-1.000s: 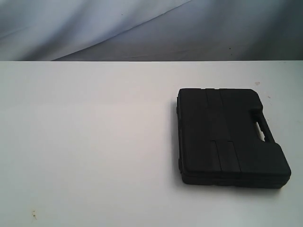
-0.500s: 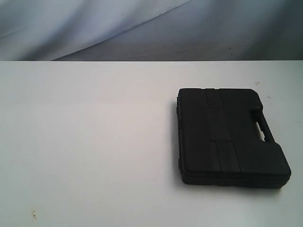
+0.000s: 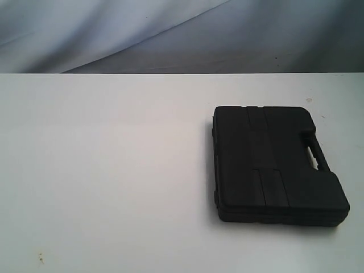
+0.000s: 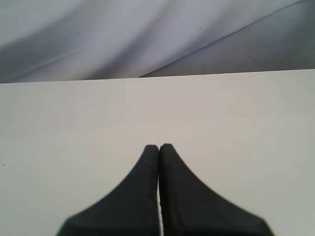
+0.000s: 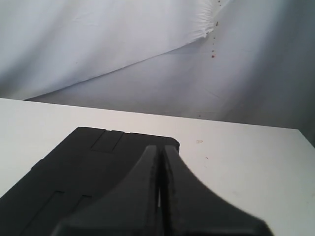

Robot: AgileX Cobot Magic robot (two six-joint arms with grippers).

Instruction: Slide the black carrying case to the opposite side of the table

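The black carrying case (image 3: 276, 165) lies flat on the right part of the white table (image 3: 102, 170), its handle (image 3: 315, 152) facing the right edge. Neither arm shows in the exterior view. In the right wrist view my right gripper (image 5: 160, 147) is shut and empty, and the case (image 5: 83, 167) lies beyond and beside it. The gripper does not touch the case. My left gripper (image 4: 158, 146) is shut with nothing in it, over bare table (image 4: 236, 128); no case appears in that view.
A wrinkled grey-white cloth backdrop (image 3: 170, 34) hangs behind the table's far edge (image 3: 170, 73). Small specks mark the tabletop at the near left (image 3: 40, 259) and near the case's far right corner (image 3: 309, 100).
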